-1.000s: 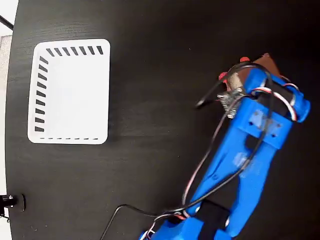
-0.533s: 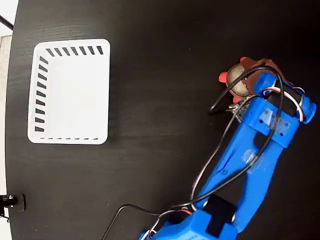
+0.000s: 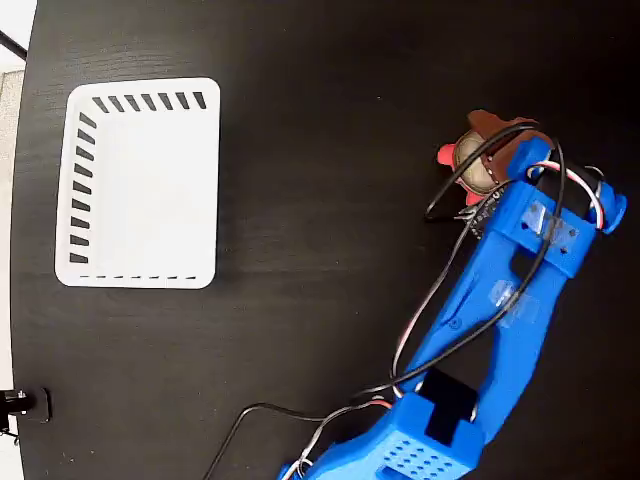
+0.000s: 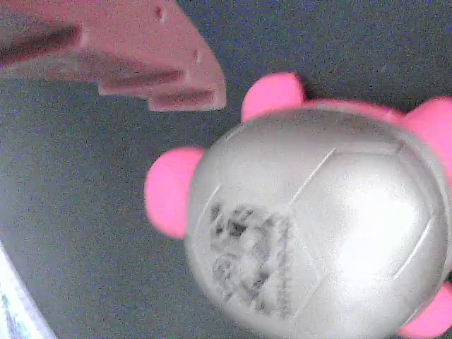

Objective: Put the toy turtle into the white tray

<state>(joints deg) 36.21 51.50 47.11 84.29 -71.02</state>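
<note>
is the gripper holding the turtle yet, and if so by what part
Not that the views show. In the wrist view one finger stands clear of the turtle, above its shell. The gripper hovers over the turtle; the other finger is hidden.

In the fixed view, a white tray (image 3: 138, 184) with slotted sides is seen at the left of the black worktop (image 3: 320, 60). Well apart, at the right, the toy turtle (image 3: 470, 163) is partly covered by the brown tool (image 3: 497, 143) of the blue arm (image 3: 500, 300). The tool is not closed on it.
</note>
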